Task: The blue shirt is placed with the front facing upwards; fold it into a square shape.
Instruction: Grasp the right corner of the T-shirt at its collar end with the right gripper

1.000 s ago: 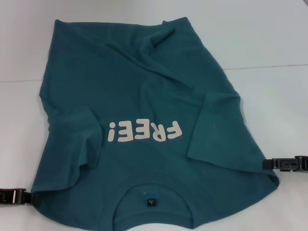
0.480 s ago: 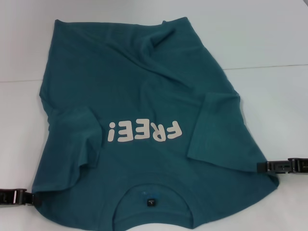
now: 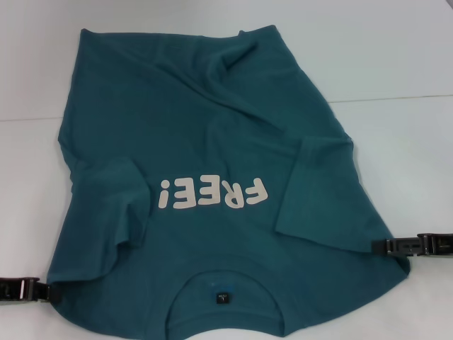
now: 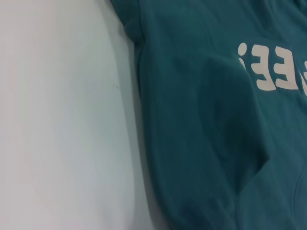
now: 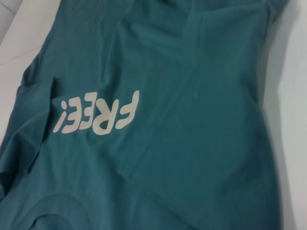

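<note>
The dark teal-blue cotton T-shirt (image 3: 212,184) lies front-up on the white worktop (image 3: 396,57), both sleeves folded inward. Only the head view shows the left gripper (image 3: 25,290) and right gripper (image 3: 414,245) at its shoulder edges — their fingers' state cannot be told.

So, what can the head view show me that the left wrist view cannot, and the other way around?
Only the head view shows the whole blue shirt, its collar with the small label, both sleeves folded inward, the full "FREE!" print, the left gripper at the shirt's left edge and the right gripper at its right edge. Only the left wrist view shows the shirt's left edge close up against the white table. Both show teal fabric, part of the print and the table.
</note>
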{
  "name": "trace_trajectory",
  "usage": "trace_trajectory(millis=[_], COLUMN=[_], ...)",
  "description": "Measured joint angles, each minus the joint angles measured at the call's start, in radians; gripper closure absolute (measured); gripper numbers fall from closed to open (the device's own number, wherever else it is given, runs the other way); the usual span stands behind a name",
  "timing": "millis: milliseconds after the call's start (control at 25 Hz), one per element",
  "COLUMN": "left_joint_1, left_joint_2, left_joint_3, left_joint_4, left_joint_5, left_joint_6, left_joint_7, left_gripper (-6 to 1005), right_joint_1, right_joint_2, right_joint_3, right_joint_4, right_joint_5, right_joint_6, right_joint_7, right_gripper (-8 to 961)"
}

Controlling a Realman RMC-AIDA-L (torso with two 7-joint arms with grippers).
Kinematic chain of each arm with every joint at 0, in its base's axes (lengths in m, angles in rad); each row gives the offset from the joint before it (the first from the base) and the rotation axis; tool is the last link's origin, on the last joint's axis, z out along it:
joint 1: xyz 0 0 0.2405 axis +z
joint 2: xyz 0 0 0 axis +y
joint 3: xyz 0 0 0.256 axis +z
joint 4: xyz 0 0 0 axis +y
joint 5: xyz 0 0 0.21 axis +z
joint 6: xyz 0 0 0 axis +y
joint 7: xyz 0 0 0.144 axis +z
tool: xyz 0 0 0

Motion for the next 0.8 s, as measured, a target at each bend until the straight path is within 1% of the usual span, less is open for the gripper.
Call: trace_trajectory(millis=[400, 800], left_joint_1=[-0.003, -0.004], left_joint_2=[0.0, 0.0], left_joint_3=[0.0, 0.0], left_joint_4=[0.0, -0.002], left_joint_5=[0.0, 0.0], left_joint_6=[0.0, -0.003], left_joint_7=[0.0, 0.002], left_gripper=[979, 979], right_joint_1=[0.004, 0.004], right_joint_2=[0.005, 0.005], right_joint_3=[0.0, 0.008], right_joint_4=[-0.004, -0.006], right_joint_5=[0.0, 0.004], right_joint_6=[-0.071, -0.134], right_joint_7=[0.0, -0.006], right_gripper=[66, 71])
